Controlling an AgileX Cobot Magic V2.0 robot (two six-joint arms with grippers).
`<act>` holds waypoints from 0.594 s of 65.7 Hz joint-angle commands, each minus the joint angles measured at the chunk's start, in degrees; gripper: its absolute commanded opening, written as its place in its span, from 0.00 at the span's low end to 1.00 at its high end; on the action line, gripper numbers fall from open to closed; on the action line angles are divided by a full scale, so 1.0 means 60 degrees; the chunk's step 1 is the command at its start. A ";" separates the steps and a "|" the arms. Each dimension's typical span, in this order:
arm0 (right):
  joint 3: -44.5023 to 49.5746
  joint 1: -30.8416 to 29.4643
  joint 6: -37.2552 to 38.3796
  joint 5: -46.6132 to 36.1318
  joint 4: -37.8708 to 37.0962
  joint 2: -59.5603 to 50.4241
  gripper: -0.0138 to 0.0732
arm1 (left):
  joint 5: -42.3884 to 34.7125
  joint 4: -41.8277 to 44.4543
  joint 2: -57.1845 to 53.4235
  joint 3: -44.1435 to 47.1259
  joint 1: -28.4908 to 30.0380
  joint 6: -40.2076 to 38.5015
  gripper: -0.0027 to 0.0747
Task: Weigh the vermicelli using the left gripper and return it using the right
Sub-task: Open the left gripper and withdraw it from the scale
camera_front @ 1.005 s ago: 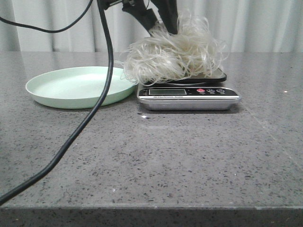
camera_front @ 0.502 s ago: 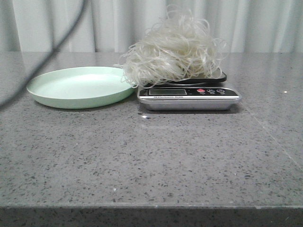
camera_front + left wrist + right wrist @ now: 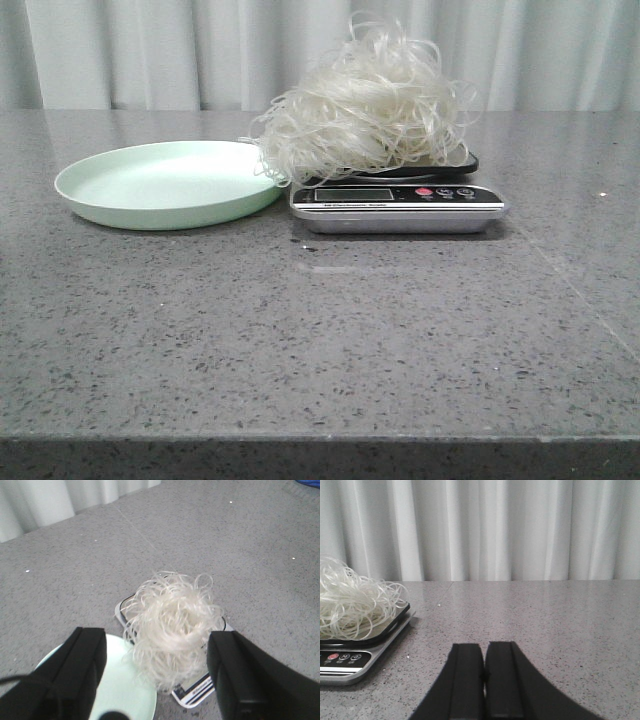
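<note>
The vermicelli (image 3: pixel 368 115), a fluffy white mound of looping strands, rests on the black platform of a silver kitchen scale (image 3: pixel 398 207). The pale green plate (image 3: pixel 165 185) lies empty beside the scale, to its left. My left gripper (image 3: pixel 157 652) is open and empty, high above the mound (image 3: pixel 172 630), which shows between its fingers (image 3: pixel 80 670). My right gripper (image 3: pixel 484 652) is shut and empty, low over the table to the right of the scale (image 3: pixel 350 662). The vermicelli (image 3: pixel 350 610) is at that view's left edge. Neither gripper shows in the front view.
A grey speckled stone table (image 3: pixel 320 340) carries everything, with a white curtain (image 3: pixel 200 50) along the back. The scale's display and buttons (image 3: pixel 440 192) face the front. The table's front edge (image 3: pixel 320 438) runs along the bottom of the front view.
My left gripper let go of the vermicelli on the scale and rose out of the front view, taking its cable along. The mound sprang up a little.
</note>
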 commanded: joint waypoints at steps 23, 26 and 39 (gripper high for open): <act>-0.0074 -0.0037 -0.0078 -0.0781 -0.0076 -0.0159 0.35 | -0.4722 -0.0037 -0.5657 0.6488 -0.0059 0.0504 0.67; -0.0074 -0.0037 -0.0078 -0.0781 -0.0076 -0.0159 0.35 | -0.5039 0.0064 -0.6385 0.7150 -0.0059 0.0504 0.67; -0.0074 -0.0037 -0.0078 -0.0781 -0.0076 -0.0159 0.35 | -0.6069 0.0296 -0.9047 0.9872 -0.0059 0.0504 0.67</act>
